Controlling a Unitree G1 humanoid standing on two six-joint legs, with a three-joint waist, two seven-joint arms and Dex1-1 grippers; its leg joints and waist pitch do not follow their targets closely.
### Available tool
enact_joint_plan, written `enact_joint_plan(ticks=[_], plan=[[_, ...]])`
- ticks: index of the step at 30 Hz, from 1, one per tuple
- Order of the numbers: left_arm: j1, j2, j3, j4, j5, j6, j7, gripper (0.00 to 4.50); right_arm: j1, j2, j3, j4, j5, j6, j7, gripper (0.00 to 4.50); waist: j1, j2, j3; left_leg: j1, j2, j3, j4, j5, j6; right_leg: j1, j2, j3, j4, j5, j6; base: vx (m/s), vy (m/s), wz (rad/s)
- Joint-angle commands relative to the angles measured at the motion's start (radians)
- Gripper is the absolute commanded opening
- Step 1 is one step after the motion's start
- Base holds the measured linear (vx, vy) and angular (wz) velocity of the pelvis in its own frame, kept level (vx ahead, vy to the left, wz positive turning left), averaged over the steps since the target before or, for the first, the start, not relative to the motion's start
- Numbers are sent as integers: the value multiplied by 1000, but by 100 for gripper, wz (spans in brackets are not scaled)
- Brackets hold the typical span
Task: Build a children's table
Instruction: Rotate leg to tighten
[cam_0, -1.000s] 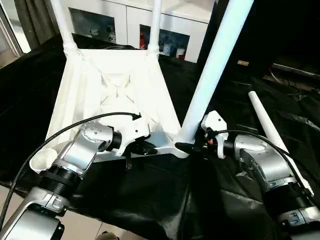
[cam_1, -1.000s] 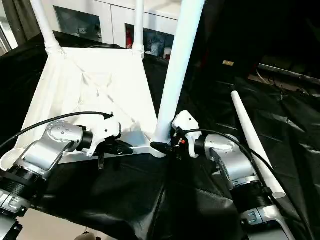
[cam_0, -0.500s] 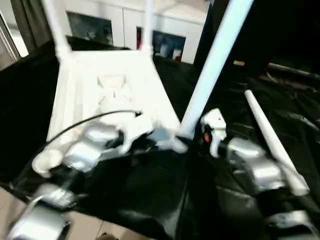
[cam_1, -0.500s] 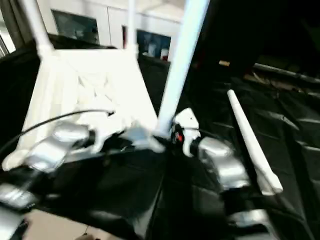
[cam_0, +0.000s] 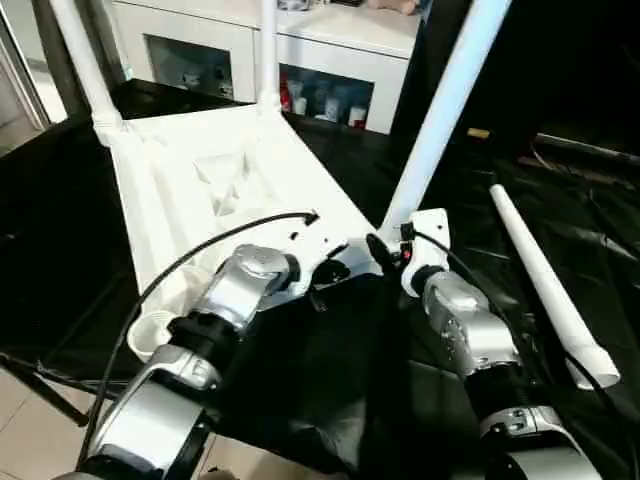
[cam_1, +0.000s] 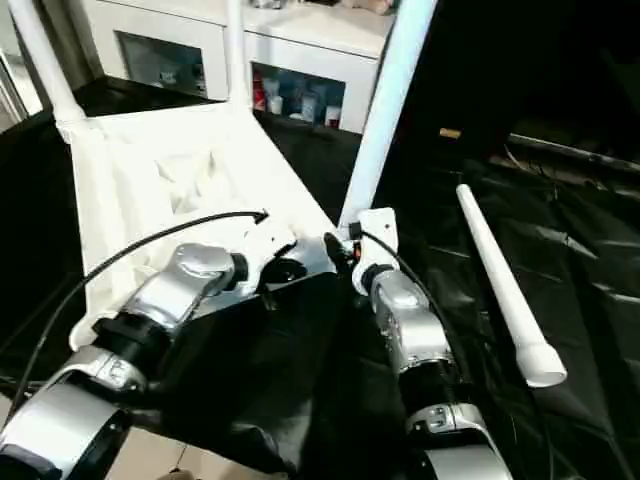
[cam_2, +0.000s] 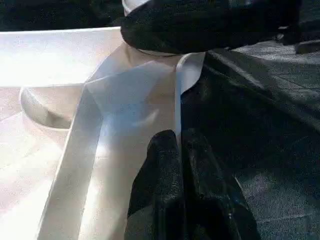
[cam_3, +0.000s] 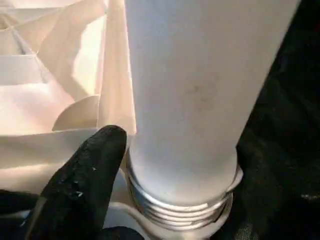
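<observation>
Swinging inward since a second ago, both forearms | left gripper (cam_2: 182, 165) pressed together on tabletop (cam_0: 200, 170) rim | right gripper (cam_0: 385, 255) spread around leg (cam_0: 440, 110) base

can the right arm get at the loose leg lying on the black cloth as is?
Probably yes: the loose leg lies bare on the black cloth beside the right arm, nothing on it. The right gripper sits at the standing leg.

Upside-down white table top (cam_0: 215, 185) on black cloth, ribbed underside up. Three white tube legs standing in corner sockets: far-left (cam_0: 82, 62), far-right (cam_0: 268, 50), near-right (cam_0: 445, 105). Fourth leg (cam_0: 545, 285) lying loose, right.
</observation>
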Motion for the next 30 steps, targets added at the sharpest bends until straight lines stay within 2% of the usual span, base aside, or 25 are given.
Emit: enact_joint_plan(ticks=[1, 3, 4, 5, 6, 7, 8, 10, 11, 13, 14, 16, 17, 18, 19, 22, 24, 26, 30], plan=[[-4, -1, -16, -28, -26, -57, -49, 0, 13, -11, 51, -22, 19, 15, 105, 351, -2, 9, -59, -2, -15, 16, -82, -336, 38, 55, -21, 15, -76, -419, -116, 0, 0, 0], [11, 25, -19, -47, -32, -76, -89, 0, 25, -54, 66, -56, 24, 18, 178, 351, 2, 10, -59, -1, -15, 18, -81, -327, 42, 55, -23, 16, -77, -427, -119, 0, 0, 0], [18, 37, -18, -56, -32, -73, -103, 0, 33, -76, 66, -80, 40, 23, 224, 351, 2, 1, -60, -4, -15, 19, -81, -311, 47, 58, -23, 16, -77, -428, -118, 0, 0, 0], [22, 44, -17, -61, -31, -69, -112, 0, 39, -91, 64, -96, 51, 27, 256, 351, 7, 5, -61, -3, -13, 20, -81, -290, 53, 60, -25, 18, -74, -409, -125, 0, 0, 0], [32, 60, -18, -72, -35, -78, -139, 0, 47, -123, 68, -119, 61, 27, 311, 351, 8, -4, -61, -4, -11, 22, -80, -270, 59, 60, -23, 19, -72, -387, -134, 0, 0, 0], [58, 90, -21, -108, -54, -107, -207, 0, 61, -188, 89, -151, 66, 20, 415, 351, 11, -1, -62, -5, -9, 20, -81, -260, 62, 63, -25, 19, -67, -374, -141, 0, 0, 0], [66, 99, -22, -121, -61, -121, -231, 0, 65, -208, 95, -158, 64, 16, 448, 351, 13, -1, -61, -9, -5, 20, -81, -244, 69, 65, -27, 21, -62, -347, -150, 0, 0, 0], [76, 110, -24, -139, -70, -119, -255, 0, 67, -224, 101, -161, 62, 13, 476, 351, 10, 0, -61, -8, -6, 23, -80, -237, 70, 60, -25, 23, -58, -321, -167, 0, 0, 0], [103, 141, -34, -185, -85, -128, -315, 0, 68, -255, 110, -172, 67, 13, 535, 351, 11, 0, -64, -9, -5, 21, -78, -231, 67, 64, -27, 23, -53, -309, -177, 0, 0, 0], [119, 160, -39, -215, -96, -125, -352, 0, 68, -275, 119, -180, 72, 16, 576, 351, 9, 1, -63, -10, -4, 22, -78, -214, 67, 62, -26, 25, -49, -282, -189, 0, 0, 0], [126, 171, -40, -230, -102, -125, -369, 0, 68, -284, 126, -183, 70, 13, 594, 351, 13, 5, -63, -2, -3, 26, -75, -217, 70, 54, -25, 28, -47, -262, -202, 0, 0, 0], [139, 189, -41, -253, -111, -129, -396, 0, 68, -296, 136, -187, 67, 9, 617, 351, 14, 4, -64, -7, -4, 25, -75, -201, 70, 60, -23, 28, -40, -233, -211, 0, 0, 0], [143, 194, -41, -261, -112, -128, -404, 0, 68, -299, 138, -191, 68, 13, 626, 351, 16, 4, -65, -6, -3, 25, -75, -189, 69, 60, -24, 29, -36, -208, -217, 0, 0, 0], [146, 199, -38, -268, -113, -128, -409, 0, 68, -303, 139, -191, 73, 16, 637, 351, 17, 5, -64, -4, -4, 27, -75, -184, 68, 59, -22, 29, -37, -202, -218, 0, 0, 0], [150, 206, -33, -277, -114, -127, -415, 0, 65, -307, 140, -187, 78, 20, 647, 326, 16, 0, -64, -4, -3, 27, -74, -186, 68, 61, -23, 29, -36, -204, -218, 0, 0, 0], [152, 210, -31, -280, -112, -126, -415, 0, 62, -306, 141, -178, 73, 17, 649, 315, 17, 2, -61, -5, -4, 27, -77, -215, 54, 59, -25, 29, -43, -273, -195, 0, 0, 0], [154, 212, -29, -285, -109, -125, -413, 0, 61, -306, 143, -174, 70, 13, 655, 284, 17, 1, -60, -5, -5, 26, -78, -222, 49, 60, -26, 29, -45, -295, -185, 0, 0, 0], [156, 214, -24, -289, -106, -119, -407, 0, 61, -302, 148, -170, 65, 9, 660, 277, 18, -2, -61, -5, -5, 26, -77, -220, 45, 59, -26, 29, -46, -307, -174, 0, 0, 0], [143, 206, -11, -270, -96, -103, -364, 0, 66, -286, 142, -170, 68, 23, 639, 271, 17, -1, -61, -6, -5, 26, -78, -208, 47, 58, -24, 29, -44, -291, -176, 0, 0, 0]])
